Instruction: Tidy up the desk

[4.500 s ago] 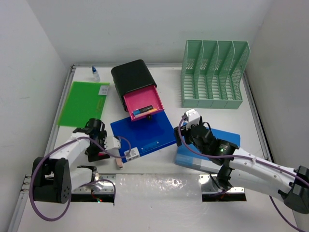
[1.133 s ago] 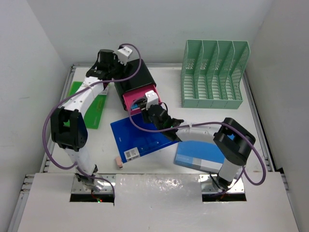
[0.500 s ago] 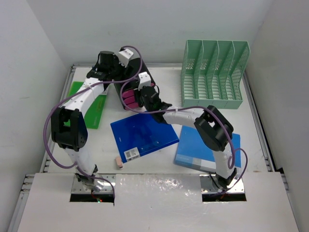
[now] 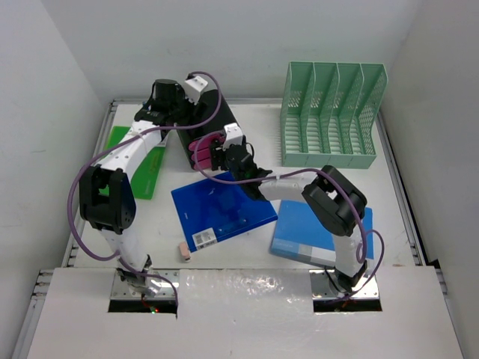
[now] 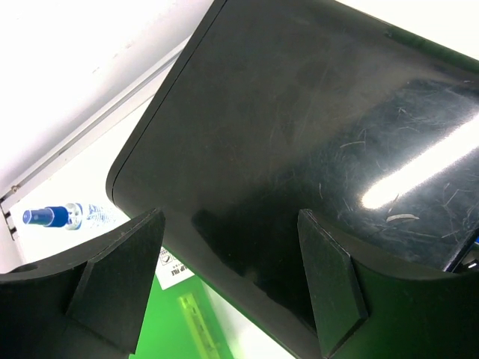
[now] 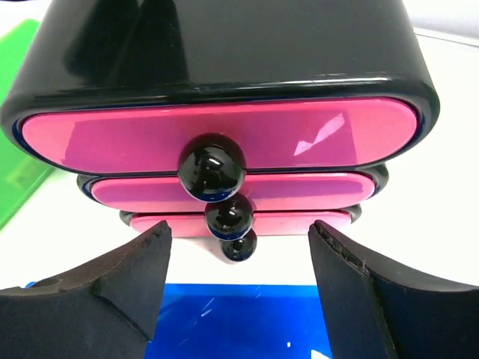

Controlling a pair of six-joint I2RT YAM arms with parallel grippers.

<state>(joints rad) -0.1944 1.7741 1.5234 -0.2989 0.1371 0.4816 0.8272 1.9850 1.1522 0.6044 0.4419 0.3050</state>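
The white desk [image 4: 329, 187] holds a black drawer box [image 4: 213, 120] at the back, its three pink drawers [image 6: 217, 138] pushed in with their black knobs in a column. My left gripper [image 4: 179, 112] is open and empty, its jaws spread over the box's back left top [image 5: 299, 127]; it also shows in the left wrist view [image 5: 230, 224]. My right gripper [image 4: 217, 155] is open and empty just in front of the drawer fronts, its jaws either side of the lowest knobs [image 6: 239, 232], above the dark blue folder [image 6: 239, 321].
A green folder [image 4: 142, 161] lies at the left and a dark blue folder [image 4: 224, 209] in the middle. A lighter blue book [image 4: 314, 232] lies to its right. A green file rack [image 4: 329, 112] stands back right. A small pink eraser [image 4: 182, 251] lies near the foil strip [image 4: 247, 288]. A blue-capped bottle [image 5: 56, 217] lies left of the box.
The open pink drawer has been pushed shut by my right gripper, which has since backed off slightly. My left arm swung from the front left to the box's back.
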